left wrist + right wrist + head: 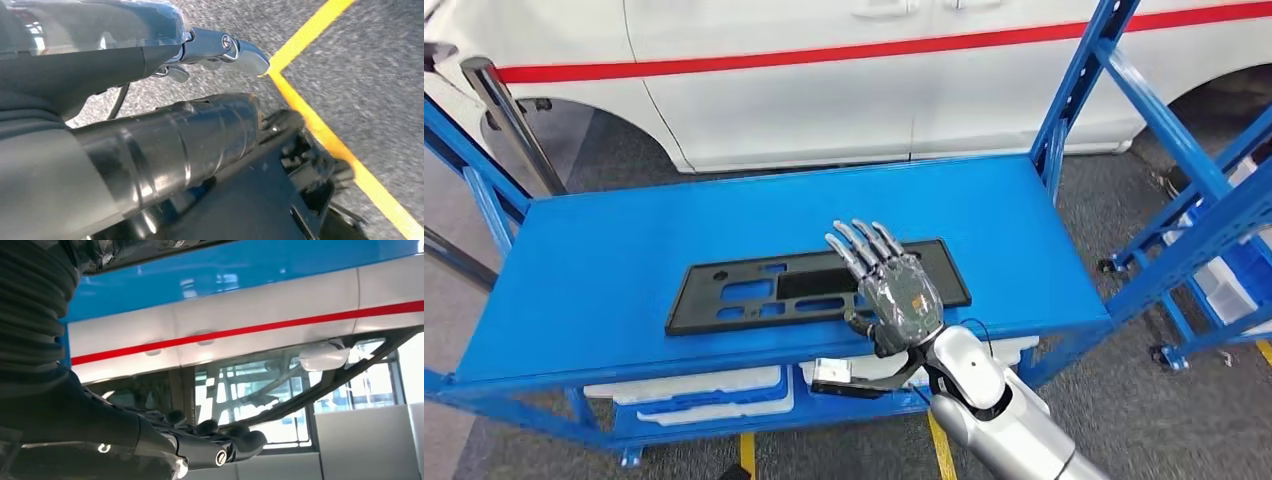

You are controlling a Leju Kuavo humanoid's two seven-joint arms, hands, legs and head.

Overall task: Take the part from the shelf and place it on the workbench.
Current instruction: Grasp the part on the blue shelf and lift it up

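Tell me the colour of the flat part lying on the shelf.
Black part, on the blue shelf; clearest in the head view.

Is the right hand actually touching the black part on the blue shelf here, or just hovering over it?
Cannot tell. In the head view the right hand overlaps the near edge of the black part on the blue shelf, fingers outstretched, but from above neither contact nor gap shows.

Bright, even indoor light fills the head view, with soft glare on the blue shelf (624,260) and faint shadows. Both wrist views are softly blurred, the near hand (150,145) dark, glossy and unfocused.
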